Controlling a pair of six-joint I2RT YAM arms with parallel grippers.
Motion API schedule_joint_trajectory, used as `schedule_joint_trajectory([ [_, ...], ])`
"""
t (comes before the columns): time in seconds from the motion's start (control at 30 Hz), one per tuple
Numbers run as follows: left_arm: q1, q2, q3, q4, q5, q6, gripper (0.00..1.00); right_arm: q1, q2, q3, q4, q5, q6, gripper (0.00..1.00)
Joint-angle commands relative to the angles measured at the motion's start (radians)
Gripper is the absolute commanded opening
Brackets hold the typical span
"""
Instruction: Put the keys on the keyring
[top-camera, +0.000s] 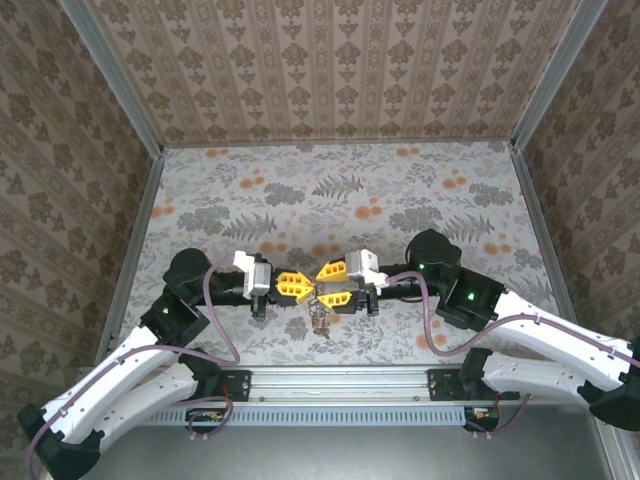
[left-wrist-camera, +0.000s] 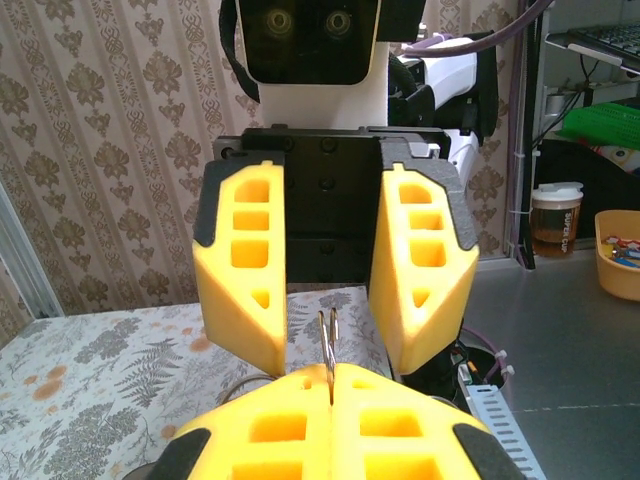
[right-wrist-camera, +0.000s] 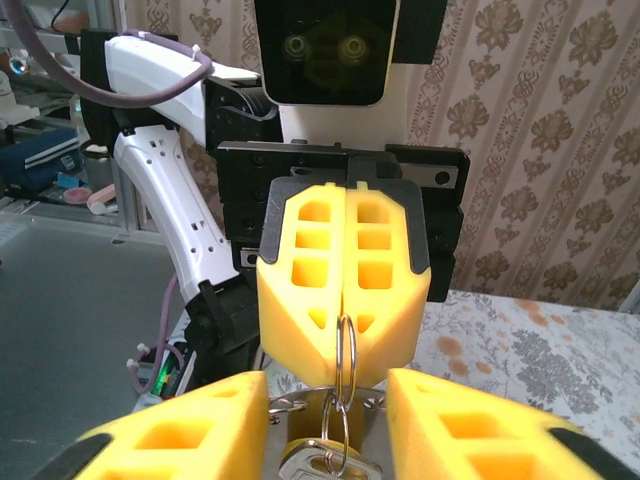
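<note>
Since the left gripper (right-wrist-camera: 345, 325) has its yellow foam jaws pinched shut on the thin upright metal keyring (right-wrist-camera: 345, 355), edge-on and dead ahead of the right gripper (right-wrist-camera: 327, 395) whose jaws sit apart and empty, that keyring, with the small silvery keys (right-wrist-camera: 320, 462) dangling underneath above the floral tabletop (right-wrist-camera: 540, 350), looks like the right arm's grab imo.
</note>
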Motion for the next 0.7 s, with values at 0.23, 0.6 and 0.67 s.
schedule_joint_trajectory([
  [0.23, -0.002, 0.012, 0.027, 0.021, 0.026, 0.002, 0.0, 0.004, 0.005, 0.046, -0.006, 0.004, -0.019, 0.07],
  [0.6, -0.028, 0.066, 0.076, -0.087, 0.011, 0.038, 0.0, -0.001, -0.031, 0.047, -0.021, 0.057, -0.05, 0.0],
  [0.67, -0.028, 0.064, 0.084, -0.116, 0.005, 0.05, 0.0, -0.001, -0.025, 0.049, -0.033, 0.076, -0.05, 0.0],
])
